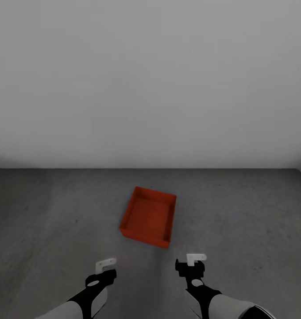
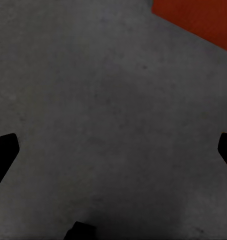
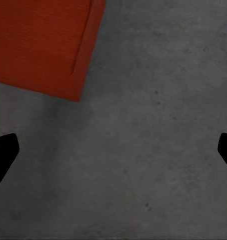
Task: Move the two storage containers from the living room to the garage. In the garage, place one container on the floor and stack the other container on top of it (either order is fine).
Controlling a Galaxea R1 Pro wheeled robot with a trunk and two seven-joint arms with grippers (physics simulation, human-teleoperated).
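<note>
Head view: one orange-red bin (image 1: 148, 217) sits on the grey concrete floor (image 1: 57, 212) just ahead of both arms, long axis running away and slightly rightward. Left claw (image 1: 105, 266) and right claw (image 1: 192, 261) hang released, empty; the right looks nearer.

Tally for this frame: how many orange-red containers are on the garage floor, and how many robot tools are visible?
Orange-red storage container: 1, sitting alone on the grey concrete floor, nothing stacked on it
Robot tools: 2, left tool and right tool, both open and empty
Total: 3
</note>
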